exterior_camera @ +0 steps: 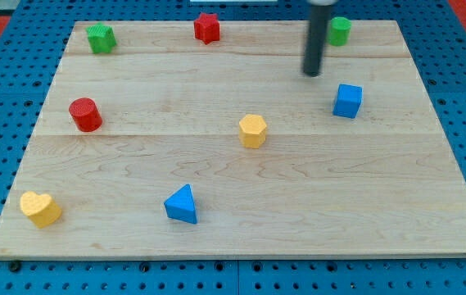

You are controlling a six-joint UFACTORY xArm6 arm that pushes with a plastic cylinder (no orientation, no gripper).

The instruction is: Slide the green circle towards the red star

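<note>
The green circle (339,30) stands near the board's top edge at the view's upper right. The red star (206,28) stands at the top edge, left of centre-right, well to the left of the green circle. My tip (311,73) ends on the board just below and to the left of the green circle, apart from it. The rod's shaft partly overlaps the green circle's left side in the view.
A green star (100,38) sits at the top left. A red cylinder (85,114) stands at the left. A yellow hexagon (252,130) is in the middle, a blue cube (347,101) at the right, a blue triangle (182,205) and a yellow heart (40,208) near the bottom.
</note>
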